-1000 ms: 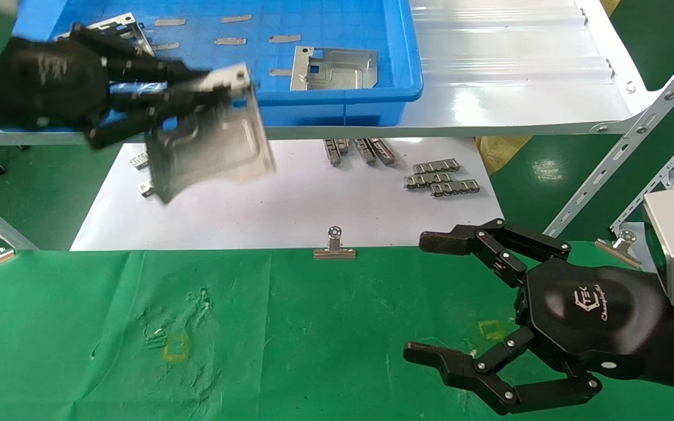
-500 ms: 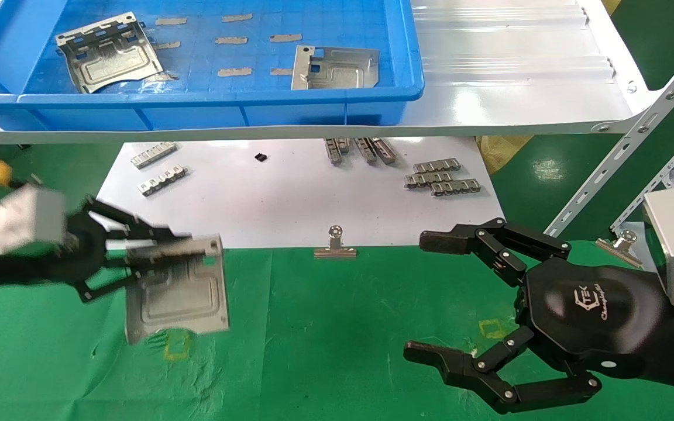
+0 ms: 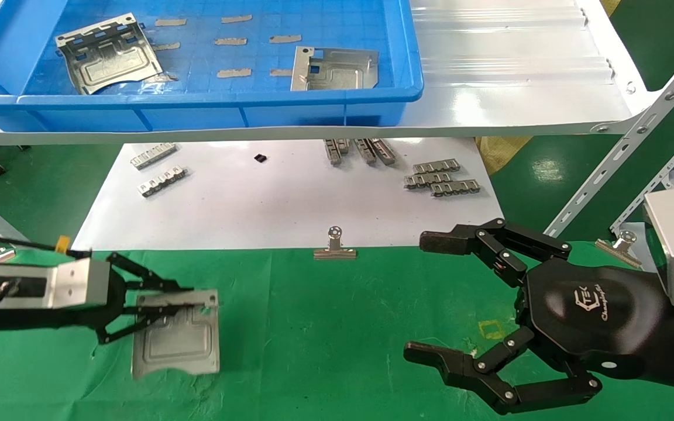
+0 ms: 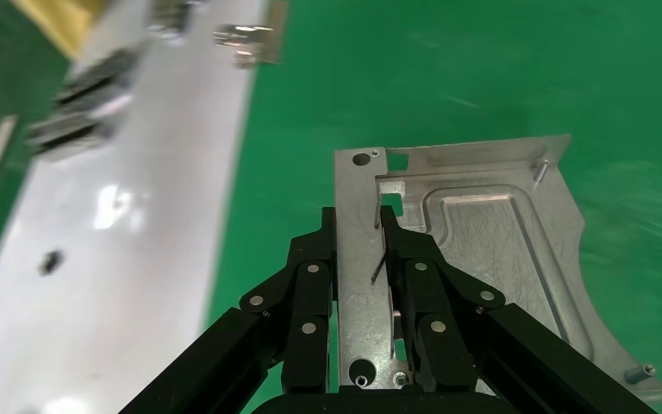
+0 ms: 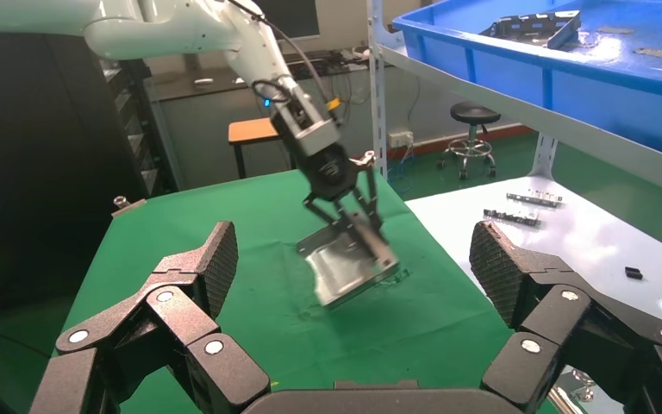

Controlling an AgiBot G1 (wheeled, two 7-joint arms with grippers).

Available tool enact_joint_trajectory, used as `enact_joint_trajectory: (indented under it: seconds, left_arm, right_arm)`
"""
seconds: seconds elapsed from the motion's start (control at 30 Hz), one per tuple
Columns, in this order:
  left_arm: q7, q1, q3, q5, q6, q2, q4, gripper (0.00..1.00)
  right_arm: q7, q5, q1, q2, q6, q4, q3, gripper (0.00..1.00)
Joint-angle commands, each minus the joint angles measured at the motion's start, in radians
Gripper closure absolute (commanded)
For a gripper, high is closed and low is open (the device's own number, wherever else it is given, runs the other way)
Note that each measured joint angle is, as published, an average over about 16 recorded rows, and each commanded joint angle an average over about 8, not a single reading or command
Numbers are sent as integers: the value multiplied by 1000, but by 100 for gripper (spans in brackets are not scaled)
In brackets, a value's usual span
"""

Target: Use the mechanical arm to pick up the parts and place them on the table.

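My left gripper (image 3: pixel 164 307) pinches one plate (image 3: pixel 178 342) by its folded rim, tilted low over the green table (image 3: pixel 337 327) near its left edge for set-down; right gripper (image 3: pixel 460 301) parked open, right side.

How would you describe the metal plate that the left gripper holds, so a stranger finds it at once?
On the wrinkled green cloth table, go to its left side, where the left gripper is shut on a thin silvery stamped sheet-metal plate. Two similar plates lie in the blue plastic tray; only this one hangs tilted over the cloth.
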Motion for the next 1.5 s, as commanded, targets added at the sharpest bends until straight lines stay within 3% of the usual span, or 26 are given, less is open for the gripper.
enact_joint_trajectory:
  seconds: [0.03,0.1,0.17,0.63,1.03,1.5]
  left_arm:
    - [28,-2,12,16,18,6,19,37]
    - [41,-4,18,22,20,15,41,12]
    - [55,-8,23,28,19,23,61,0]
    - [110,-49,23,14,36,48,156,0]
    - [-68,-45,-9,-69,34,50,197,0]
    - [-128,-2,-46,-98,25,37,125,0]
  right_arm:
    - [0,0,0,0,0,0,0,0]
    - [0,0,0,0,0,0,0,0]
    - [0,0,0,0,0,0,0,0]
    - [0,0,0,0,0,0,0,0]
    - [0,0,0,0,0,0,0,0]
    - [0,0,0,0,0,0,0,0]
